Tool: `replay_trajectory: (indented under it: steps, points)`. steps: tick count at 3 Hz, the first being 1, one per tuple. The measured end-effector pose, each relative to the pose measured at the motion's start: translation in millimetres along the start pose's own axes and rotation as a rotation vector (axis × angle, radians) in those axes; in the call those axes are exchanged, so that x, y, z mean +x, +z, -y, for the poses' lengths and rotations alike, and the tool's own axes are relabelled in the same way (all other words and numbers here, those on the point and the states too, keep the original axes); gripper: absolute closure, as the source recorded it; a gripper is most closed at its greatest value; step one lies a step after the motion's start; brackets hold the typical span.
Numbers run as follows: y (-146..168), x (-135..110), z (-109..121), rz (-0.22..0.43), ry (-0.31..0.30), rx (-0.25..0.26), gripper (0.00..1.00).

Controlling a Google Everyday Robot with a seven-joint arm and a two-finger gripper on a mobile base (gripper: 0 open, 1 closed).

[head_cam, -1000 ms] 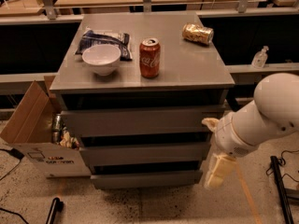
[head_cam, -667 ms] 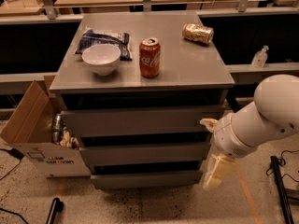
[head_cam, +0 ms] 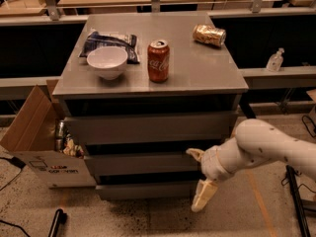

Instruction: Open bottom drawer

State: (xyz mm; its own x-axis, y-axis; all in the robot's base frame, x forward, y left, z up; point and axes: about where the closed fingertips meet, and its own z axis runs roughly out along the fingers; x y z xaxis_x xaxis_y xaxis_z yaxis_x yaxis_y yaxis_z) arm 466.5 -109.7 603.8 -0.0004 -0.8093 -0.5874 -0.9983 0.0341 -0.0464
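Observation:
The grey cabinet [head_cam: 148, 70] has three handle-less drawer fronts stacked under its top. The bottom drawer [head_cam: 143, 190] is the lowest, slim grey panel just above the floor, and it sits flush and closed. My gripper [head_cam: 198, 177] is in front of the right part of the cabinet, at the height of the middle and bottom drawers. It is open and empty. One cream finger [head_cam: 194, 154] reaches toward the middle drawer front [head_cam: 138, 163]. The other finger [head_cam: 202, 196] hangs down in front of the bottom drawer's right end.
On the cabinet top stand a white bowl [head_cam: 106, 61], a dark snack bag [head_cam: 109, 40], a red cola can [head_cam: 158, 60] and a gold can lying on its side [head_cam: 209, 34]. An open cardboard box [head_cam: 34, 142] with items stands at the left. A small bottle [head_cam: 274, 59] sits on the ledge at the right.
My arm has moved left, bringing the gripper from the cabinet's right edge to in front of the lower drawer fronts. The drawers have not moved.

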Motion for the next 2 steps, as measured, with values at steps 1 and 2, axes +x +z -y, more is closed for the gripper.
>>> replay_trajectory:
  steps: [1, 2]
  points:
    - [31.2, 17.4, -12.2, 0.029, 0.033, -0.059, 0.00]
    - [33.4, 18.4, -11.3, 0.029, 0.030, -0.055, 0.00]
